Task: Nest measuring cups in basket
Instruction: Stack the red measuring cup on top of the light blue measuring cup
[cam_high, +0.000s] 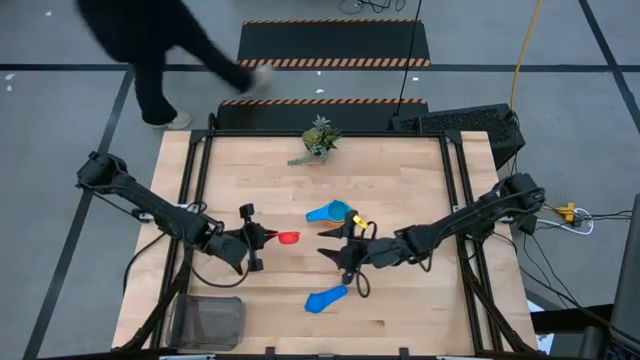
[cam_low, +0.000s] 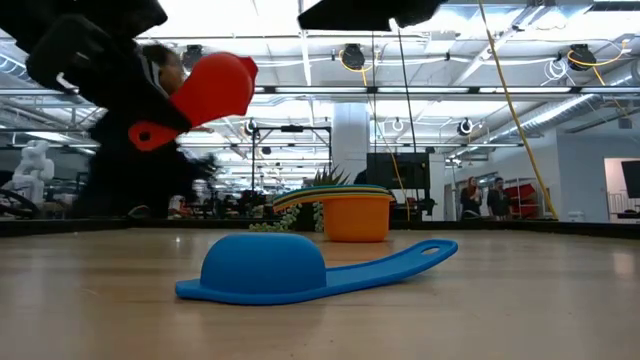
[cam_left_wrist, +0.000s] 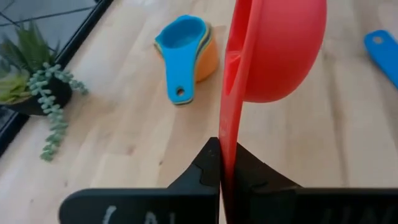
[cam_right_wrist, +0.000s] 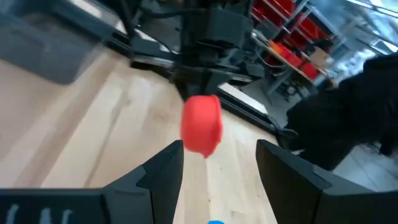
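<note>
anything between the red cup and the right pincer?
Nothing. In the high view only bare tabletop separates the red cup, held by the left pincer, from the open right pincer; the right wrist view agrees.

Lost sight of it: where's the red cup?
The red cup is held off the table by the left gripper, mid-table, left of the stacked cups.

One measuring cup hangs above the table in the left gripper, clamped by its handle. A nested stack of cups sits right of it, another cup nearer the front, the basket front-left, the plant at the back.
</note>
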